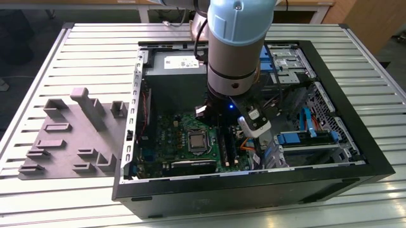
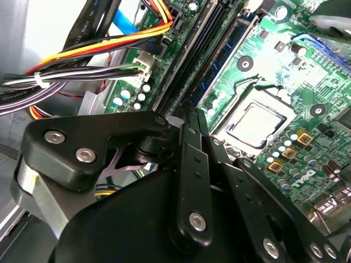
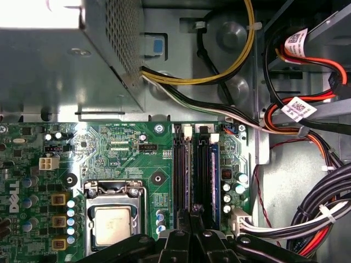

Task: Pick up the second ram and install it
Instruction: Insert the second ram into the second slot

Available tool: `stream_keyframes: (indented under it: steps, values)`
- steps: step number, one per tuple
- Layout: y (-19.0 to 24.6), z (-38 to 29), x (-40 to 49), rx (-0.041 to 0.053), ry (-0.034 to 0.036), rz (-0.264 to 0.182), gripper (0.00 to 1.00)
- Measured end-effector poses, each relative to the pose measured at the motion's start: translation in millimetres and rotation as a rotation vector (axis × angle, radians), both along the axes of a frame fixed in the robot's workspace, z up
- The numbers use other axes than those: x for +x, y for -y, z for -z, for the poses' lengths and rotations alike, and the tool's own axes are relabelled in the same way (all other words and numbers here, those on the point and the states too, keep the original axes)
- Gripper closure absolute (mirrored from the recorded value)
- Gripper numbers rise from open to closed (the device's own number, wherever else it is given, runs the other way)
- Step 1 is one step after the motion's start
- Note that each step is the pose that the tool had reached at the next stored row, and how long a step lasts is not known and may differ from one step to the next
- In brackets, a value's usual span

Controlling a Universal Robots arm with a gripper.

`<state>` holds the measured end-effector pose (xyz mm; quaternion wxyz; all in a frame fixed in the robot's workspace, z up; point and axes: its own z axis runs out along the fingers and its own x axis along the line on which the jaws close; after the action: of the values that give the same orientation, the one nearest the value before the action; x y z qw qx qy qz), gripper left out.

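My gripper (image 1: 217, 119) is down inside the open computer case (image 1: 254, 192), over the memory slots beside the processor socket (image 3: 112, 219). In both wrist views its fingers (image 2: 189, 142) come together to a narrow point right at the slots. The second ram (image 3: 202, 175) shows edge-on as a thin dark strip running along one slot, and my gripper (image 3: 192, 212) is shut on its upper edge at about mid-length. I cannot tell how deep the stick sits. Another stick with a blue side (image 3: 215, 175) stands in the neighbouring slot, also seen in the second wrist view (image 2: 222, 60).
Bundles of cables (image 3: 307, 115) crowd the case wall next to the slots, and more cables (image 2: 93, 52) lie close to the fingers. The metal power supply box (image 3: 55, 66) sits past the slots' far ends. A grey holder tray (image 1: 70, 137) rests on the slatted table at the exterior view's left.
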<state>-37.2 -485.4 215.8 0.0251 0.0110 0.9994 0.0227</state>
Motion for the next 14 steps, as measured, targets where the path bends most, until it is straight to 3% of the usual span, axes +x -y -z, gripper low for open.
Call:
stream_keyframes:
  steps: [9, 10, 14]
  values:
    - [0.0, 0.5, -0.1, 0.0003, -0.0001, 0.0, 0.88]
    - [0.0, 0.5, -0.1, 0.0001, 0.0, 0.0, 0.81]
    - [0.0, -1.5, 0.0, -0.0002, -0.0001, 0.0, 0.81]
